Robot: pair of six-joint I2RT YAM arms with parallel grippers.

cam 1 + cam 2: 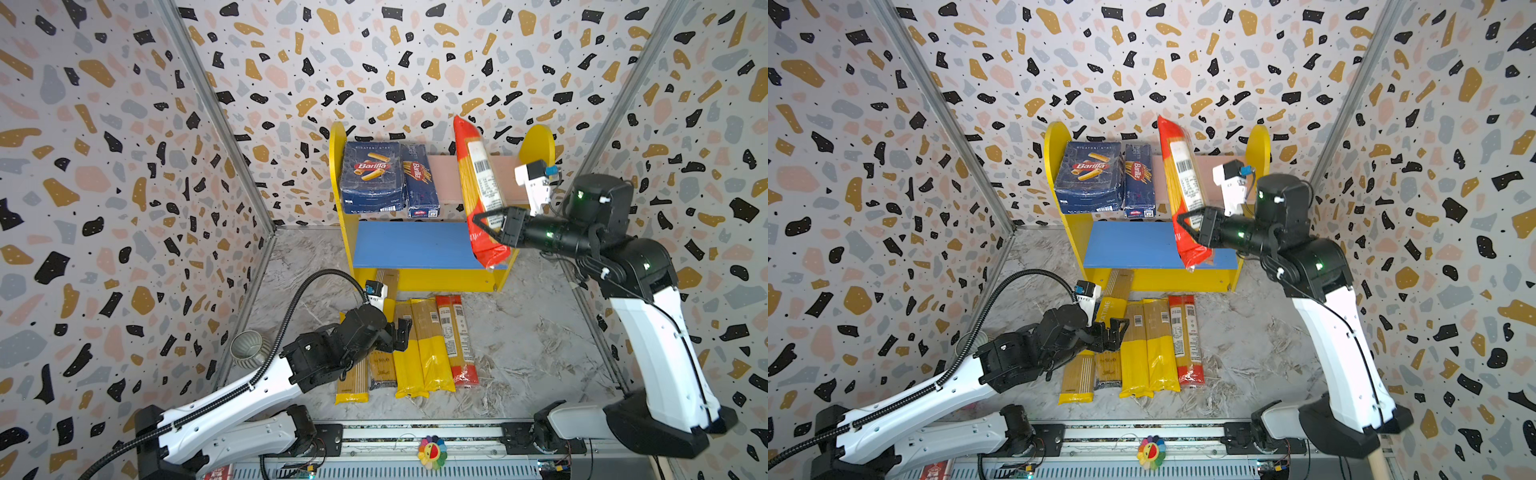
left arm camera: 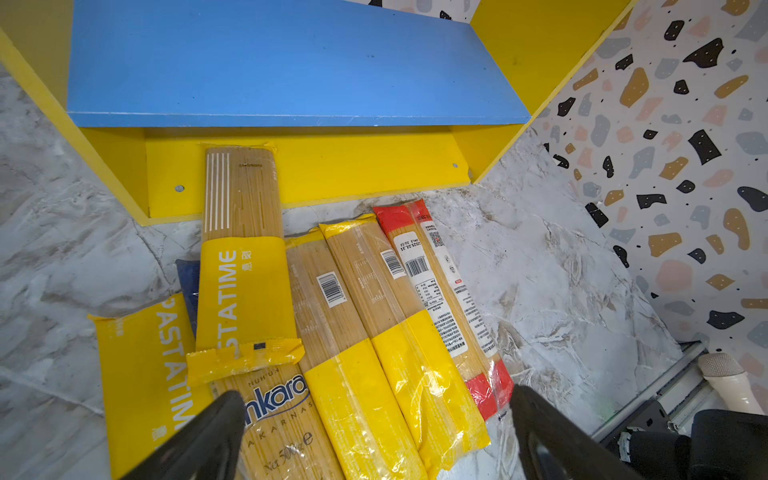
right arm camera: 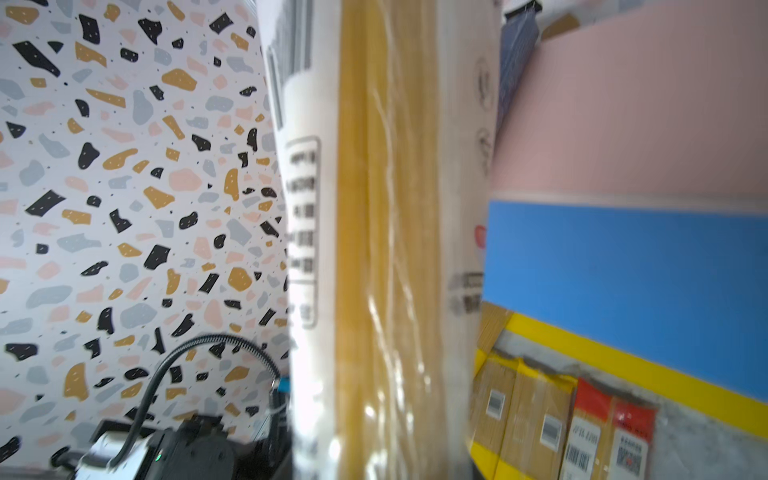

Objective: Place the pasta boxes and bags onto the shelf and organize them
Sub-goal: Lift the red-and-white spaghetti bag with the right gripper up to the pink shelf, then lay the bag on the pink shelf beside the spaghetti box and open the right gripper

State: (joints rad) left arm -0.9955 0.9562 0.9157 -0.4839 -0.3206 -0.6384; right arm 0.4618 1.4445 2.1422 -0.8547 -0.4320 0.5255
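Up front, the left hand (image 1: 401, 334) hovers low over the row of bags (image 1: 419, 349) lying on the surface (image 1: 532, 332), spread wide. In its wrist view the two fingers (image 2: 216, 419) frame the ankara bag (image 2: 278, 415) and the two yellow bags (image 2: 365, 353) just beside it. A PASTATIME bag (image 2: 245, 270) lies over the ankara bag's far end, with its own far end propped against the yellow foot of the shelf (image 1: 338, 174). One red-ended bag closes the row on the right.

Moving back, and here's the right hand (image 1: 482, 224), reaching in from the right and pinching a red bag (image 1: 478, 174) around its lower half. That bag stands nearly upright, a little tilted, in front of the shelf's right part. Its top rises above the pink board (image 1: 442, 178) and its bottom hangs before the right end of the blue board (image 1: 411, 245). Whether it touches that board, can't tell.

Farthest back, both boxes (image 1: 374, 176) sit at the pink board's left end, side by side and touching.
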